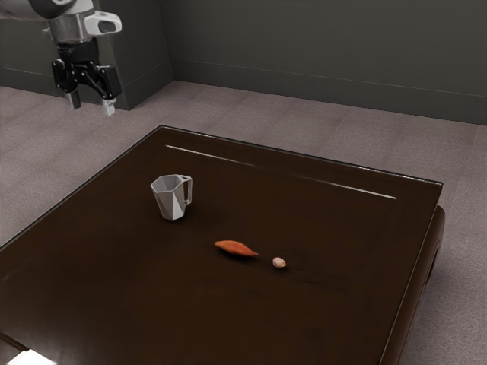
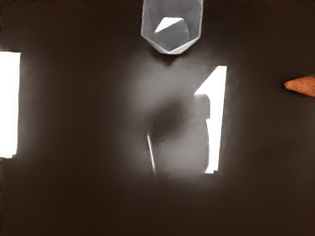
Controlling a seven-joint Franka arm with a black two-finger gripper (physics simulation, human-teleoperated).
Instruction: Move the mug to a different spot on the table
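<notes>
Mug (image 1: pixel 170 197) upright on table (image 1: pixel 319 251), handle toward exterior view's right

surface: dark glossy table (image 1: pixel 342 228) | on it: upright mug (image 1: pixel 172 197) | orange tapered piece (image 1: pixel 237 248) | small tan lump (image 1: pixel 279 262)

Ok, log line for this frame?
gripper: raised, jaws open, empty | mug: upright on table, untouched | stage: pre-approach
</notes>
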